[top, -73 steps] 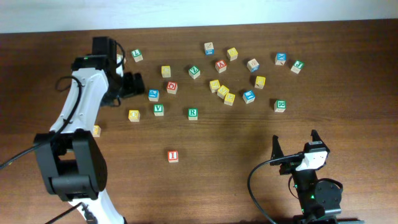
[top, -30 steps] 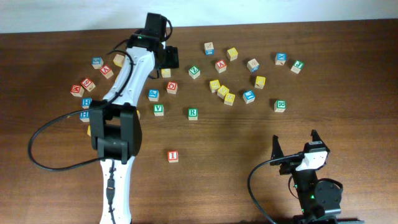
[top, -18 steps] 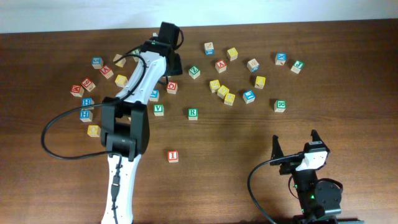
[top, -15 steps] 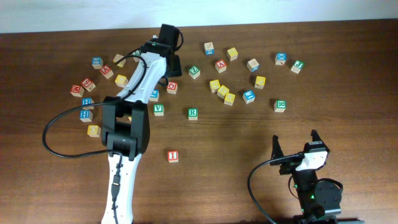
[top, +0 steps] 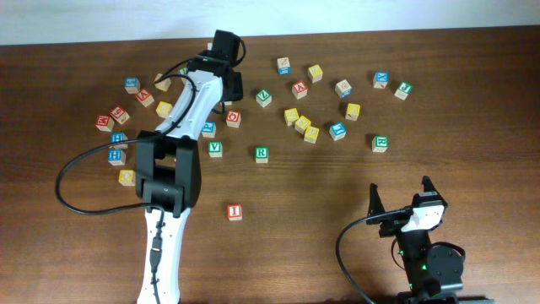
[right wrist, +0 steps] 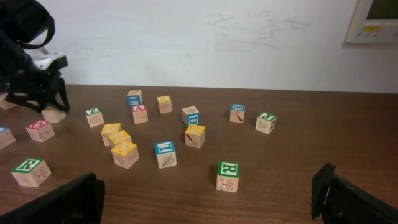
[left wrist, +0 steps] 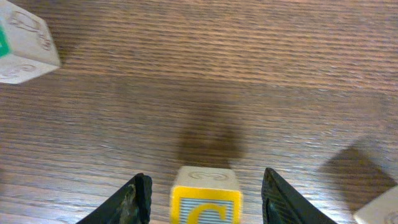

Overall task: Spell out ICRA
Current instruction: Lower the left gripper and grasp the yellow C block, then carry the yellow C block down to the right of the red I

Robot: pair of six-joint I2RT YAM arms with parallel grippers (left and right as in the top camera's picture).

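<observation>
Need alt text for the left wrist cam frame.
A yellow C block sits on the wooden table between the open fingers of the left gripper, with a gap on each side. Another block with a green face lies at upper left.

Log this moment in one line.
left gripper: open, straddling yellow C block | right gripper: open, empty | I block: set apart

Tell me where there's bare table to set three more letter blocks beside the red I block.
Widest bare wood: right of the red I wooden block, bounded by the green R wooden block above and the right arm. A narrower strip lies between it and the left arm. The back band is crowded, tightest around the yellow wooden blocks.
</observation>
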